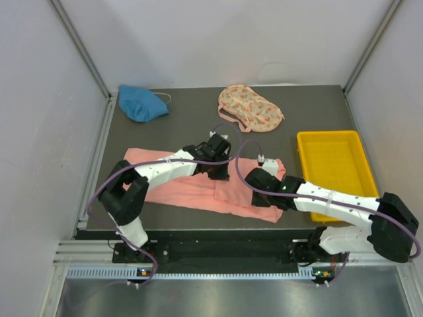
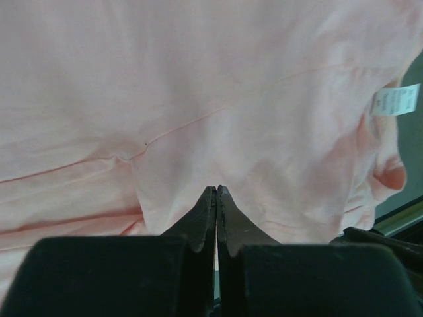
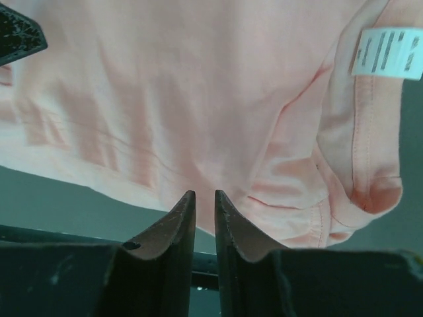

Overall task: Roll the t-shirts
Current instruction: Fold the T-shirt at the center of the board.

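Observation:
The salmon-pink t-shirt (image 1: 178, 188) lies folded lengthwise into a long strip across the middle of the dark table, its neck end toward the right. Its white neck label (image 3: 386, 53) shows in both wrist views. My left gripper (image 1: 215, 173) hovers over the shirt's middle, jaws pressed together (image 2: 217, 189) with no cloth between them. My right gripper (image 1: 258, 188) is over the shirt's near right part; its jaws (image 3: 205, 195) stand a narrow gap apart above the hem, holding nothing. A blue t-shirt (image 1: 141, 104) lies bunched at the back left. A peach floral t-shirt (image 1: 250, 109) lies bunched at the back centre.
A yellow tray (image 1: 337, 172) sits at the right of the table, just behind the right arm. White walls and metal frame posts close in the table on three sides. The table's near edge runs just below the pink shirt's hem.

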